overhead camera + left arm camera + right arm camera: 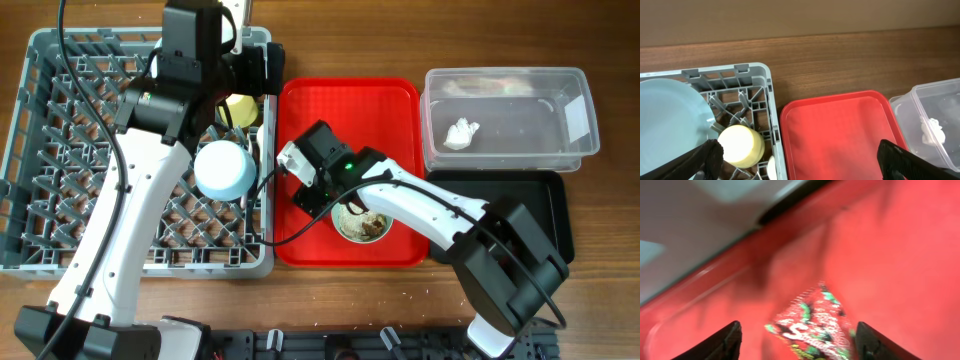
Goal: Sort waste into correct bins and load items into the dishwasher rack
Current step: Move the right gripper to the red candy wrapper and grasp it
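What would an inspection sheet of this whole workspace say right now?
Surface: brown wooden table, pale specks near front edge.
Job's things: large grey-blue plastic rack holds pale blue bowl, small yellow cup, round pale blue plate; small white tissue in clear plastic tub; shallow black tray; crinkled red snack wrapper and pale bowl of brown food scraps on flat red tray.
Clutter: nothing seen.
Grippers: left gripper open, empty; right gripper open, fingers either side of wrapper.
Cables: black cables along left arm.
Surroundings: nothing seen.
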